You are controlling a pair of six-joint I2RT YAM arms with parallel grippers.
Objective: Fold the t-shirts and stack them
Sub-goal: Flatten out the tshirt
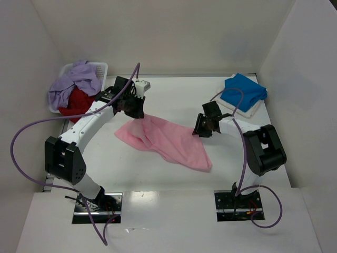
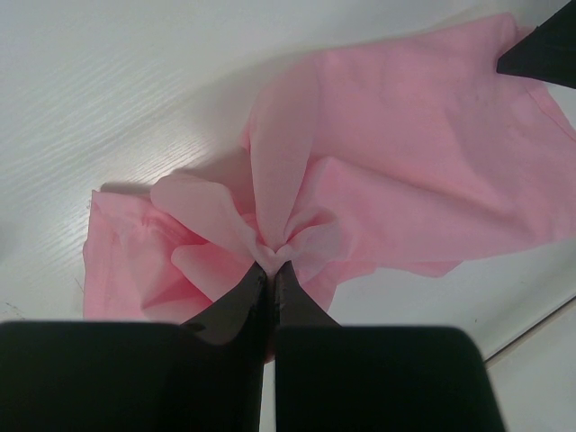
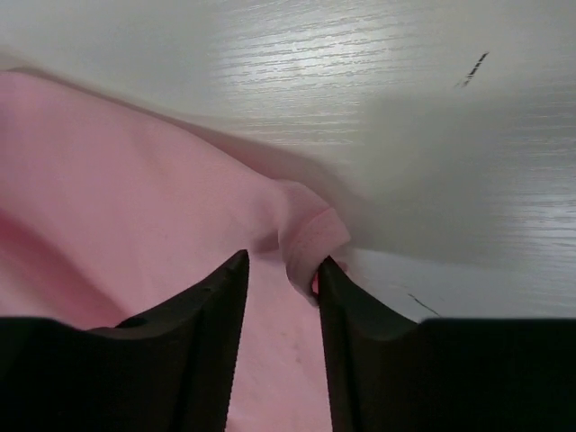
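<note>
The light pink t-shirt [image 1: 168, 139] lies crumpled and spread slantwise across the middle of the table. My left gripper [image 1: 135, 109] is shut on a bunched pinch of its far left end; the left wrist view shows the fingers [image 2: 272, 265] closed on the pink cloth [image 2: 405, 153]. My right gripper [image 1: 203, 129] is at the shirt's right edge. Its jaws [image 3: 281, 261] stand apart over the pink cloth [image 3: 135, 189], with a rolled hem against the right finger. The bright blue t-shirt [image 1: 245, 90] lies folded at the back right. The lavender t-shirt [image 1: 73, 81] and the red t-shirt [image 1: 76, 103] lie in the basket.
The white perforated basket [image 1: 101, 67] stands at the back left, next to the left arm. The blue t-shirt rests on a white flat piece [image 1: 251, 110]. White walls enclose the table at the back and both sides.
</note>
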